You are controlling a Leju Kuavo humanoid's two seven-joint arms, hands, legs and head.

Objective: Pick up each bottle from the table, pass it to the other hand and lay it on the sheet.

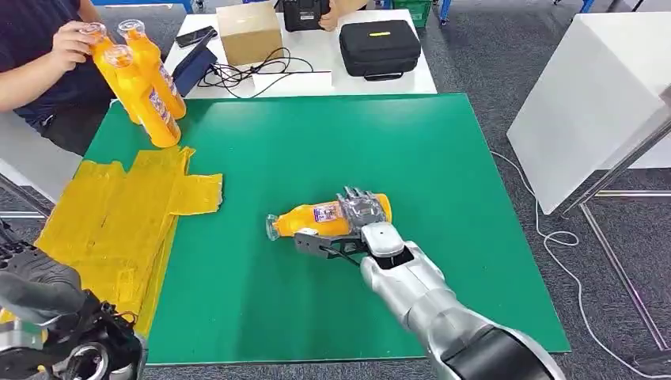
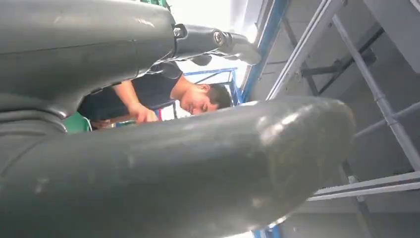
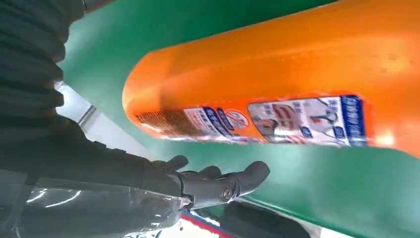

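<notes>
The right hand (image 1: 360,226), grey and many-fingered at the end of the silver arm, lies over the fat end of the orange plastic bottle (image 1: 324,218) with the white and blue label; its fingers drape across the far side of the body and the thumb sits along the near side, but the hand is still open and not yet gripping the bottle. The bottle lies on its side on the green table mat (image 1: 443,158), near the middle, its clear cap pointing toward the yellow crinkled sheet (image 1: 111,214). In the right wrist view the bottle (image 3: 277,74) sits just beside the dark fingers (image 3: 218,183), with green mat visible between them. My worry is that a smooth round bottle held at one end could roll away or tip cap-down on lifting if the fingers do not wrap fully. The left hand (image 1: 55,317) is raised well above the near edge of the sheet; whether it is spread or curled I cannot tell. Further out, a person's hand (image 1: 70,43) is on one of three more orange bottles (image 1: 146,79) standing upright at the far corner of the mat, close to the sheet, and could get in the way of laying down. Beyond lie a black zip case (image 1: 380,47), a cardboard box (image 1: 249,32) and cables on a white table.
</notes>
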